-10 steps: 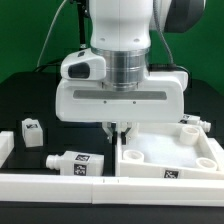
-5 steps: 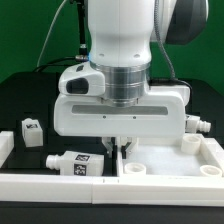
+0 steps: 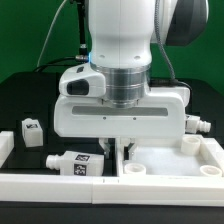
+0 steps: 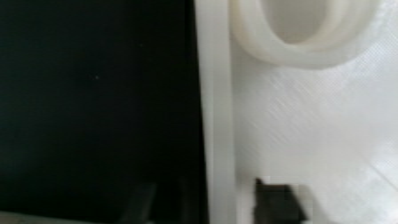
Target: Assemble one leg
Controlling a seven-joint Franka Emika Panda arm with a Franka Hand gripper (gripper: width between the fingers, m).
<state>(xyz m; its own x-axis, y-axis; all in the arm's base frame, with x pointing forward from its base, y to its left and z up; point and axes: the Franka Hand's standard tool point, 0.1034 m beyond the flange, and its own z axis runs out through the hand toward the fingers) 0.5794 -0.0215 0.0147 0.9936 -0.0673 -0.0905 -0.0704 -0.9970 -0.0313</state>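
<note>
The white tray-like tabletop (image 3: 172,158) lies at the exterior view's right. My gripper (image 3: 116,149) is low over its left wall, one finger outside and one inside. In the wrist view the wall (image 4: 217,110) runs between the fingers, with a small gap showing at the inner fingertip (image 4: 278,198). The jaws are open and hold nothing. A round screw socket (image 4: 294,35) sits just inside the wall. One leg (image 3: 72,162) lies on its side left of the gripper. Another leg (image 3: 32,131) lies further left, its end toward the camera. A third leg (image 3: 198,127) lies behind the tabletop at the right.
A long white rail (image 3: 60,185) runs along the front of the black table, with a white end piece (image 3: 5,147) at the exterior view's left edge. The arm's wide white hand body (image 3: 120,108) hides the table behind it.
The gripper has come down onto the tabletop's left wall and shifted slightly. The tabletop sits a little lower and further right in the picture. The legs have not moved.
</note>
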